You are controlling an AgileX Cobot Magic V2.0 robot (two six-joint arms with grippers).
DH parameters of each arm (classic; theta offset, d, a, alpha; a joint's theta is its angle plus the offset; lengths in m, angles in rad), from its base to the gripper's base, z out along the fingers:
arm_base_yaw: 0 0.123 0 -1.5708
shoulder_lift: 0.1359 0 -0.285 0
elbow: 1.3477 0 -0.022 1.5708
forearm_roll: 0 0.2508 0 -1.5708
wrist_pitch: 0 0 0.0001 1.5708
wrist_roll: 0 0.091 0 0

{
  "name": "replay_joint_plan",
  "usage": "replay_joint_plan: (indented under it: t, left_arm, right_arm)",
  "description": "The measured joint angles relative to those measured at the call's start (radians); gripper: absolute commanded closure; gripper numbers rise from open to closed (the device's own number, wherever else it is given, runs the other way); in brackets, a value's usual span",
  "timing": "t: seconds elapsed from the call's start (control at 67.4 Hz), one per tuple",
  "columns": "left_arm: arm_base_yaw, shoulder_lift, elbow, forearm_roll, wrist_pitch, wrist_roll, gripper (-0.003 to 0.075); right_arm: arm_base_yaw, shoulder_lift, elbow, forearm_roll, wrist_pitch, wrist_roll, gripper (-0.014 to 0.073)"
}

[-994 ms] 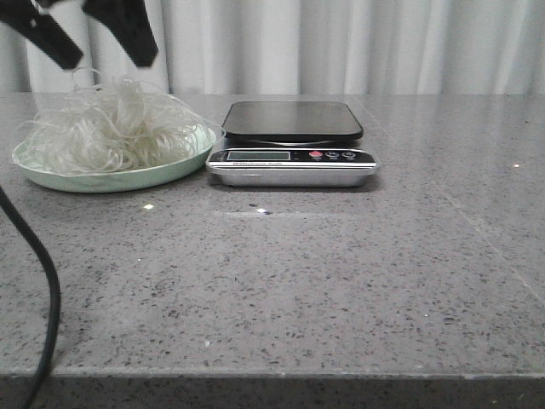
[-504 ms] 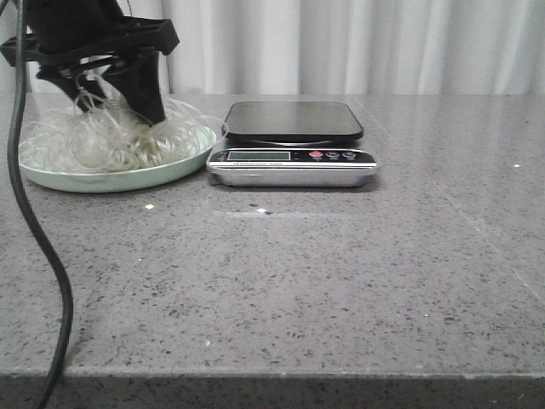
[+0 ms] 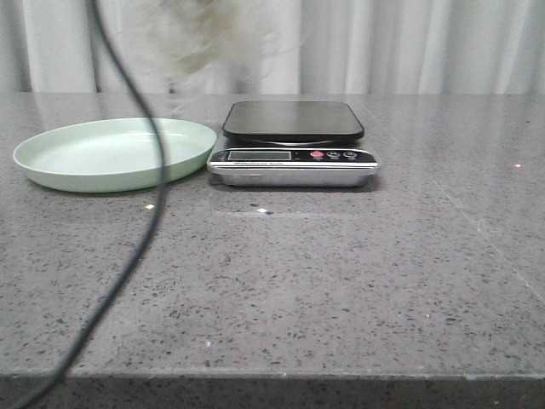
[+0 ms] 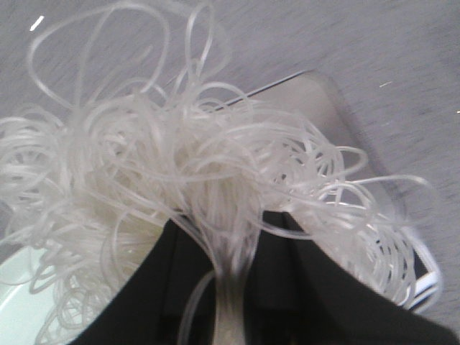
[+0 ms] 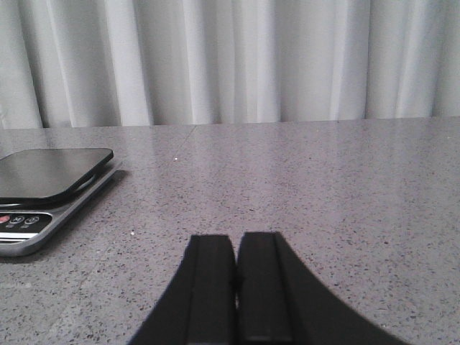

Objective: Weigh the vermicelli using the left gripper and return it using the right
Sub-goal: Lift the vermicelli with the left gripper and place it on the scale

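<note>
Close to the camera, a thin black cable (image 3: 128,264) hangs down across the front view. Behind it, the grey table (image 3: 341,281) holds a pale green plate (image 3: 102,153) with nothing on it. Just beside the plate sits the scale (image 3: 294,143), its black top bare.

Up high, above the gap between plate and scale, the vermicelli (image 3: 200,34) floats in the air as a blurry white puff. In the left wrist view, the left gripper (image 4: 233,287) pinches a bunch of the noodle strands between its dark fingers (image 4: 316,287).

The right gripper (image 5: 236,280) hovers low over the table beside the scale, its fingers pressed together, holding nothing. White curtains (image 3: 409,43) hang at the back.
</note>
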Motion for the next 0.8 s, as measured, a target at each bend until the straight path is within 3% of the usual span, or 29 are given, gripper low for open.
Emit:
replay_joint_plan:
  t: [0.148,0.237,0.326,0.46,0.519,0.801]
  left_arm:
    - [-0.064,0.031,-0.006,-0.014,-0.052,0.011,0.0587]
    - [-0.072,0.075,-0.013,-0.023,-0.058,0.011,0.0534]
    - [-0.072,0.120,-0.014,-0.023,-0.061,0.011,0.0420]
    - [-0.073,0.161,-0.016,-0.036,-0.076,0.011,0.0185]
    - [-0.074,0.164,-0.016,-0.038,-0.078,0.011,0.0143]
    - [-0.076,0.149,-0.070,-0.040,-0.040,0.011,0.0145]
  right_arm:
    - [0.000,0.000,0.000,0.000,0.000,0.000,0.0435]
    - [0.000,0.000,0.000,0.000,0.000,0.000,0.0435]
    - [0.000,0.000,0.000,0.000,0.000,0.000,0.0435]
    - [0.000,0.000,0.000,0.000,0.000,0.000,0.0435]
    - [0.000,0.000,0.000,0.000,0.000,0.000,0.0435]
    - [0.000,0.000,0.000,0.000,0.000,0.000,0.0435]
